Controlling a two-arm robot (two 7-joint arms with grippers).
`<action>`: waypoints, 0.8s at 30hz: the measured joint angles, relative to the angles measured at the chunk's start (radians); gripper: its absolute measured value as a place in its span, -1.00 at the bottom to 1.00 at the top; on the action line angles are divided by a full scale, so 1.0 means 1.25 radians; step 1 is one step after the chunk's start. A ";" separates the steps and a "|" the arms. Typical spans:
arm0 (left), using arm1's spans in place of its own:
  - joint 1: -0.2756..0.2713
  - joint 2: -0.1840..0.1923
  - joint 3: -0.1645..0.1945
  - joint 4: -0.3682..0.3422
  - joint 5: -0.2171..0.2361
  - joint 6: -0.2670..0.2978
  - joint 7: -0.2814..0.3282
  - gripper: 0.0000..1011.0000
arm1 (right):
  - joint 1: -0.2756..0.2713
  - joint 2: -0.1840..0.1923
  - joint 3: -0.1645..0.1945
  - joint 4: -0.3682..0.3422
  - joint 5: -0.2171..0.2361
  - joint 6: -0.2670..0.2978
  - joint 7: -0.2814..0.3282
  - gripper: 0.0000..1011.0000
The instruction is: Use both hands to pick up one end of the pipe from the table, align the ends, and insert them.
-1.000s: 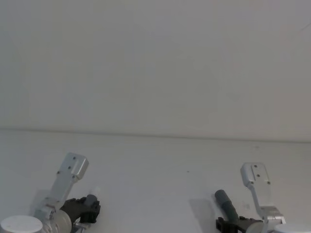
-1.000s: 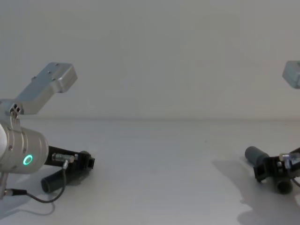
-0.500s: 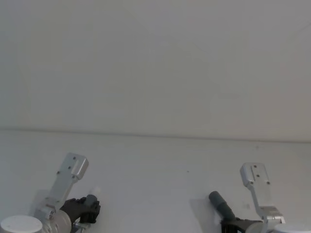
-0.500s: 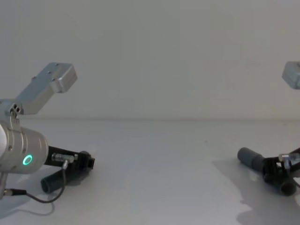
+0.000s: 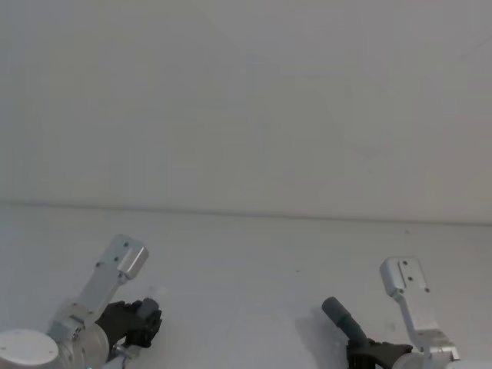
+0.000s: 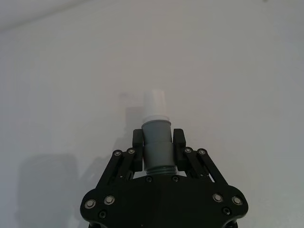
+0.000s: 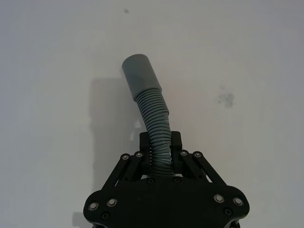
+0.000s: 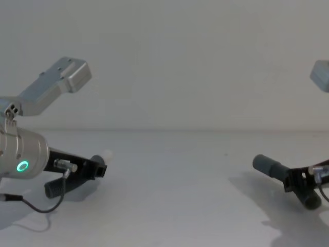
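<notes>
Shifted since a second ago: socket cuff (image 7: 138,72) has swung inward, and white spigot (image 6: 154,100) has tipped up. Clamped: left gripper (image 6: 157,142) on the grey collar (image 6: 156,129) behind the spigot, right gripper (image 7: 160,145) on the ribbed hose (image 7: 156,116) well behind the cuff; both low over the table (image 8: 175,211), well apart. Hose likely light and floppy, so holding nearer the cuff should steady alignment.

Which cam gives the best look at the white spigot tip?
Left wrist view. The white spigot tip points straight out of the left claw, unobstructed, its grey collar clamped between the fingers. Chest view shows it as a small white nub at the claw's end; head view leaves it too faint to tell.
</notes>
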 joint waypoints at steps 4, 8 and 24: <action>-0.011 0.023 0.015 -0.002 0.009 -0.018 -0.033 -0.33 | -0.011 0.024 -0.005 -0.015 0.005 -0.034 0.035 -0.55; -0.025 0.048 0.030 -0.005 0.019 -0.044 -0.078 -0.33 | -0.024 0.050 -0.009 -0.029 0.012 -0.072 0.074 -0.57; -0.072 0.129 0.066 -0.009 0.026 -0.158 -0.243 -0.33 | -0.072 0.162 -0.014 -0.066 0.052 -0.261 0.257 -0.57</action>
